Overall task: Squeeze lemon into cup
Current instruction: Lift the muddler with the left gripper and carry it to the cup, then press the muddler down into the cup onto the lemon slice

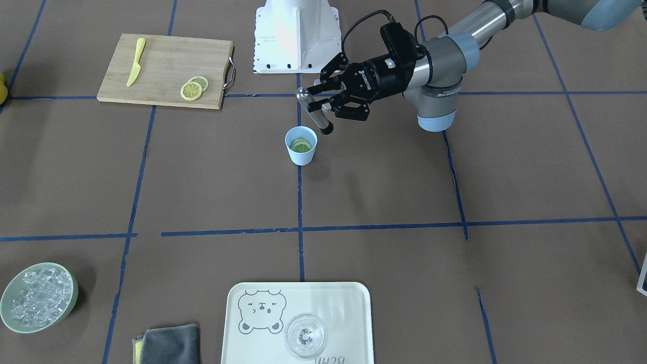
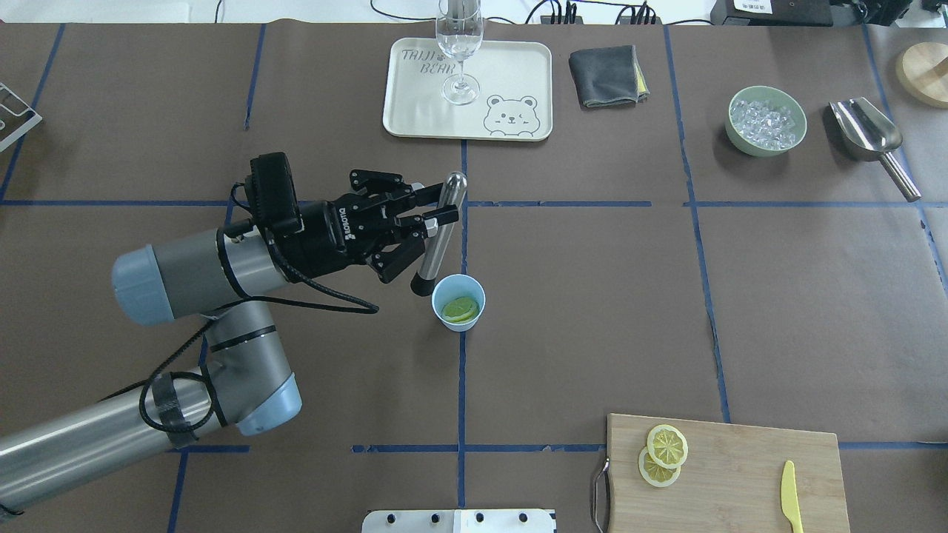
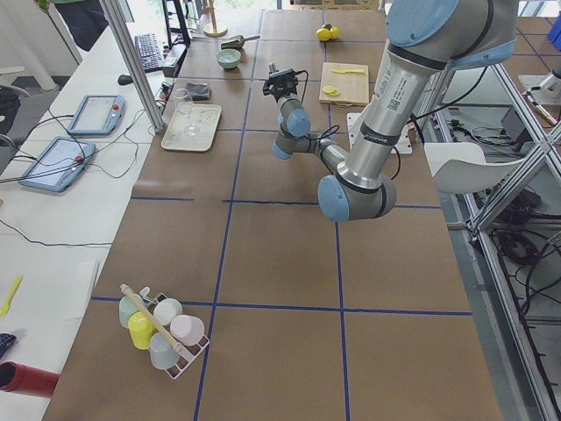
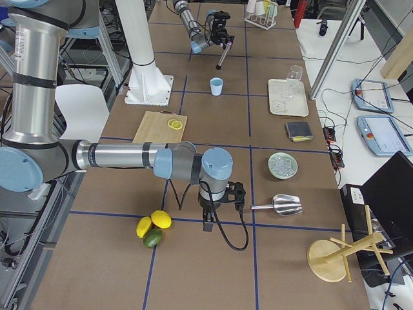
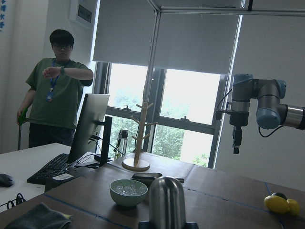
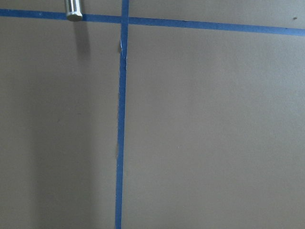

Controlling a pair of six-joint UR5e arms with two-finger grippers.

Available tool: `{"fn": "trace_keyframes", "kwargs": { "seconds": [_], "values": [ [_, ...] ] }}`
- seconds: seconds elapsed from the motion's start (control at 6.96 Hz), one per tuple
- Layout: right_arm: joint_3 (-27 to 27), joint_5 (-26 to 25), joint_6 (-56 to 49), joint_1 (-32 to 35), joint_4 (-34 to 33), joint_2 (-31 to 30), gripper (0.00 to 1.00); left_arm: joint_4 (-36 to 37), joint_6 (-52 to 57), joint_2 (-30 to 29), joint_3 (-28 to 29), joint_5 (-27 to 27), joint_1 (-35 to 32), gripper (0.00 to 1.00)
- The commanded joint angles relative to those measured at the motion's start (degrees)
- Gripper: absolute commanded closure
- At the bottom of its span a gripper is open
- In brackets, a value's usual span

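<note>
Lemon slice (image 2: pixel 460 309) sits in the cup (image 2: pixel 461 325) at mid-table, my left gripper (image 2: pixel 437 207) is clamped on the muddler (image 2: pixel 433 252) angled beside its rim, so I judge the pressing's left; right gripper (image 4: pixel 208 223), can't tell.

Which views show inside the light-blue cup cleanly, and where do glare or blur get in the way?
Overhead exterior and front-facing: even light, green lemon slices in the small light-blue tapered cup sharp. Left wrist: bright backlit windows, silver metal rod close and soft. Right wrist: only brown table paper, no cup.
</note>
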Motion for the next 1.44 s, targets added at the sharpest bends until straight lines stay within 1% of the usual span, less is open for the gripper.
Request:
{"fn": "trace_keyframes", "kwargs": {
  "seconds": [0.0, 0.14, 0.43, 0.57, 0.86, 1.29],
  "values": [
    [-0.08, -0.01, -0.02, 0.7, 0.0, -0.04, 0.0, -0.79, 4.54, -4.1, 4.6, 5.12, 3.46, 1.0],
    [-0.08, -0.01, -0.02, 0.96, 0.0, -0.04, 0.0, -0.79, 6.22, -4.55, 5.85, 5.39, 3.56, 1.0],
    [-0.08, -0.01, -0.2, 2.28, 0.0, -0.39, 0.0, -0.79, 6.49, -4.47, 7.43, 8.1, 5.48, 1.0],
    [-0.17, -0.01, -0.2, 2.29, 0.0, -0.4, 0.0, -0.79, 6.58, -4.38, 7.53, 8.21, 5.84, 1.0],
    [-0.17, -0.01, -0.2, 2.29, 0.0, -0.48, 0.0, -0.79, 6.58, -4.21, 9.8, 12.4, 8.29, 1.0],
    [-0.08, -0.01, -0.02, 2.29, 0.0, -0.4, 0.0, -0.79, 6.94, -4.21, 10.0, 13.65, 8.65, 1.0]
  ]
}}
